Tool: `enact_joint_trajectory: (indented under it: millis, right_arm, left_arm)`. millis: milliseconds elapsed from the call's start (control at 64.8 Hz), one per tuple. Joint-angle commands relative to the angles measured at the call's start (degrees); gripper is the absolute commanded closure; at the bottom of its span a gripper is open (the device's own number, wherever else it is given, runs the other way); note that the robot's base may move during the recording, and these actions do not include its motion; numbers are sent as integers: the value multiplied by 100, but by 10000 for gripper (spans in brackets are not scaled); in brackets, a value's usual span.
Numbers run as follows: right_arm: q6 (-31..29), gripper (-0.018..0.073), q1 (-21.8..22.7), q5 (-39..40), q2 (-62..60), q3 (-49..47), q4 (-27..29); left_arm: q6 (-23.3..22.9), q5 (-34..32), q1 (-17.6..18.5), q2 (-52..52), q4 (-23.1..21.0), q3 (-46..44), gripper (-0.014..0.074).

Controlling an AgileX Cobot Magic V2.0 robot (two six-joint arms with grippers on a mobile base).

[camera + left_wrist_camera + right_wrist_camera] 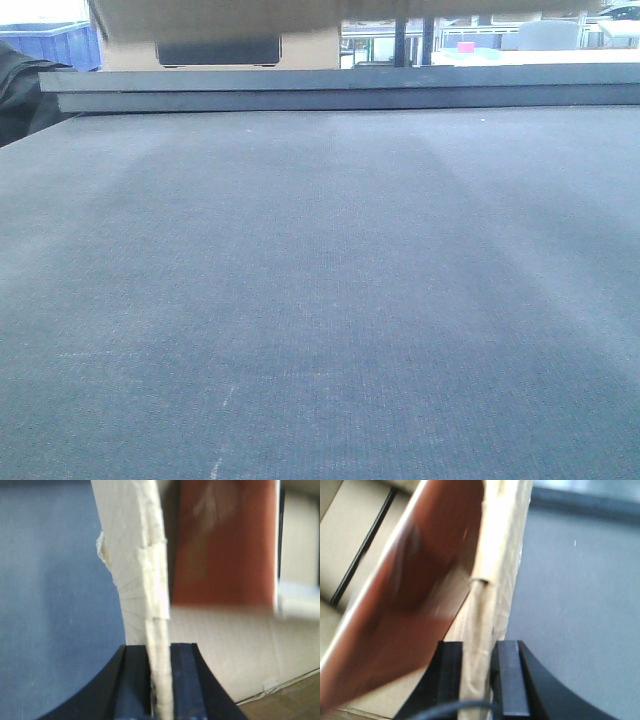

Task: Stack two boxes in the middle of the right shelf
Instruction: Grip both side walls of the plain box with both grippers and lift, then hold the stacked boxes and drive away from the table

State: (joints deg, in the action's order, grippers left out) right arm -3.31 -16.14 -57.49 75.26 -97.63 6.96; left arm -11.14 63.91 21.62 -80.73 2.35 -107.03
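One tan cardboard box (220, 25) stands at the top left of the front view, behind the table's far edge, with a dark handle slot in its face. My left gripper (160, 652) is shut on the upright, torn edge of a second box's wall (131, 540). My right gripper (479, 650) is shut on the opposite wall edge (502, 545). A red-brown panel shows inside the box in both wrist views. The second box also shows across the top of the front view. Neither gripper shows in the front view.
A grey table top (320, 300) fills the front view, with a raised grey rail (340, 90) along its far edge. A blue bin (60, 42) stands at the back left, and a small pink object (466, 46) at the back right.
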Motion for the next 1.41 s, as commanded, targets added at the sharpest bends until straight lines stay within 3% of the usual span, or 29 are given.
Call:
enact_joint_trajectory:
  millis: [0,1390]
  right_arm:
    - [-24,713,48,100,-44,-58,-33]
    - [-24,713,48,130,-44,-58,-33]
  left_arm:
    - [42,-316,43,107,-152,-83,708]
    - [42,-672,43,95,-152,-83,708]
